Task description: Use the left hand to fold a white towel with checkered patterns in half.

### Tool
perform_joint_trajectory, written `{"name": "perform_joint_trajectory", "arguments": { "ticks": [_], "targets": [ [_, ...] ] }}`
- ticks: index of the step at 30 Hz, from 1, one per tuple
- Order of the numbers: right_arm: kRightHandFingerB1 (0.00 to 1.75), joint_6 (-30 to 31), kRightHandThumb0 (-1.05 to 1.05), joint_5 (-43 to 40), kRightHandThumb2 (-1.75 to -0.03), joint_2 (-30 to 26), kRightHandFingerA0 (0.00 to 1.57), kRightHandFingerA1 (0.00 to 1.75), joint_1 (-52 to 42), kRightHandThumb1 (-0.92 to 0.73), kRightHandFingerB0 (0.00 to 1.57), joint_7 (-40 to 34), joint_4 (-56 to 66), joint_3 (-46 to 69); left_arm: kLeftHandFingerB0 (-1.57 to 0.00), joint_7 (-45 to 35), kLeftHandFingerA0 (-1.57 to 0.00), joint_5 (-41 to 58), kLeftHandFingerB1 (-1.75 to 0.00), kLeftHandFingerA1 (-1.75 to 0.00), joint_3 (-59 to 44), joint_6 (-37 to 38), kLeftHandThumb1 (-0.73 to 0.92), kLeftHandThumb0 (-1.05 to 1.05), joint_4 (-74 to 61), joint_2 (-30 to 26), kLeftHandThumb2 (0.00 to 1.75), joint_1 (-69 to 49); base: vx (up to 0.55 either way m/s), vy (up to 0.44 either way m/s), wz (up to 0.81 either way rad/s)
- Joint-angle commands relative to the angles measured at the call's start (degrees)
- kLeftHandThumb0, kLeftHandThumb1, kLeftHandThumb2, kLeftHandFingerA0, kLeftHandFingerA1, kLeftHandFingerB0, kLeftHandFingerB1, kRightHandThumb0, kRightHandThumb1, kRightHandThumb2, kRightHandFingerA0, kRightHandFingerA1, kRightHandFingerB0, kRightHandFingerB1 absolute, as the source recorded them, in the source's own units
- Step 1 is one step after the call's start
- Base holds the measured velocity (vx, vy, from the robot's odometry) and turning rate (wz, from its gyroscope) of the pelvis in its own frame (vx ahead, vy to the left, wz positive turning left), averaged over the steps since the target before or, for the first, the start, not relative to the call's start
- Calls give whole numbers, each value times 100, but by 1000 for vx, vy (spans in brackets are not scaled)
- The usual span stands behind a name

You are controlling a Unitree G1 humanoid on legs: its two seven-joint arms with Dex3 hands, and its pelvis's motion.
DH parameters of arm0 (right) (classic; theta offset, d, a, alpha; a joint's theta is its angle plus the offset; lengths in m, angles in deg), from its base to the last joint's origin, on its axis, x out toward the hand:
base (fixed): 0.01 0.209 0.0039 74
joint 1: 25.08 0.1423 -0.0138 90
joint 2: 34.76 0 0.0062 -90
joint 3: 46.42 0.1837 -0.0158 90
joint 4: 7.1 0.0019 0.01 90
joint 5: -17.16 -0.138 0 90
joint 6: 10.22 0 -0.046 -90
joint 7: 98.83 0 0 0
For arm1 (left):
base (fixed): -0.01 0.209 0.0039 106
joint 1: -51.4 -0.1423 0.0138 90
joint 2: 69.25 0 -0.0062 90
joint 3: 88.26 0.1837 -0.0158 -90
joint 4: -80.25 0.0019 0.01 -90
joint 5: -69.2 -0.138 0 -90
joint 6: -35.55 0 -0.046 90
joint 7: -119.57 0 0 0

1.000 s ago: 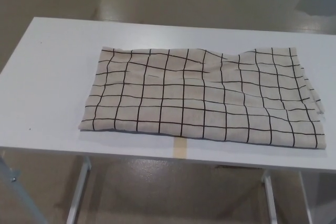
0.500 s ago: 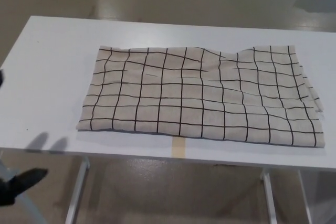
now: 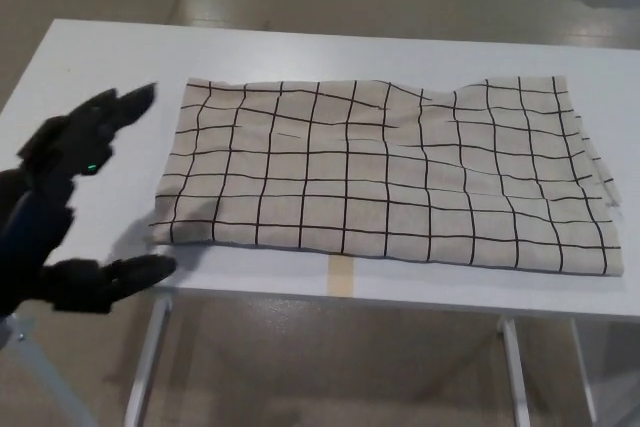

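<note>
1. The checked towel is spread flat on the white table, near its front edge
2. The left hand is seen just left of the towel, not touching it, fingers wide apart and empty
3. No writing is seen on the towel

no words, numbers, labels or brand marks can be read anywhere in the frame.
</note>
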State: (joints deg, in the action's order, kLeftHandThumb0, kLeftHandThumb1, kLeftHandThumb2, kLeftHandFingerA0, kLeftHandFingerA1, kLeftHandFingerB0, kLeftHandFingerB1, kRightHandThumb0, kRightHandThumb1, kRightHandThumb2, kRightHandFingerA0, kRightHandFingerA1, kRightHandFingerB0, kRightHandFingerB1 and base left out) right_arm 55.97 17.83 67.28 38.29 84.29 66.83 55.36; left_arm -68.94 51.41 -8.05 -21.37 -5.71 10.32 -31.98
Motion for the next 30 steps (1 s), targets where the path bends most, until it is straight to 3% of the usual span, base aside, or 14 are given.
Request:
{"name": "perform_joint_trajectory", "arguments": {
  "ticks": [1,9,30],
  "targets": [
    [56,336,-38,81,-56,-113,64,70,78,-56,55,-114,171,-12,-6,731,-6,-2283,-24,-14,1293,-676,40,-62,1583,-344,76,1097,0,0,0],
    [55,286,-38,84,-56,-103,64,71,108,-56,55,-110,176,-9,0,1134,0,-2585,-24,-15,1969,-1201,38,-60,2442,-179,77,1733,0,0,0],
    [55,148,-37,204,-56,-131,64,70,116,-56,56,-110,206,-90,0,2207,0,-3218,-23,-16,3264,-1685,39,-60,3492,-201,77,2864,0,0,0]
  ]
}}
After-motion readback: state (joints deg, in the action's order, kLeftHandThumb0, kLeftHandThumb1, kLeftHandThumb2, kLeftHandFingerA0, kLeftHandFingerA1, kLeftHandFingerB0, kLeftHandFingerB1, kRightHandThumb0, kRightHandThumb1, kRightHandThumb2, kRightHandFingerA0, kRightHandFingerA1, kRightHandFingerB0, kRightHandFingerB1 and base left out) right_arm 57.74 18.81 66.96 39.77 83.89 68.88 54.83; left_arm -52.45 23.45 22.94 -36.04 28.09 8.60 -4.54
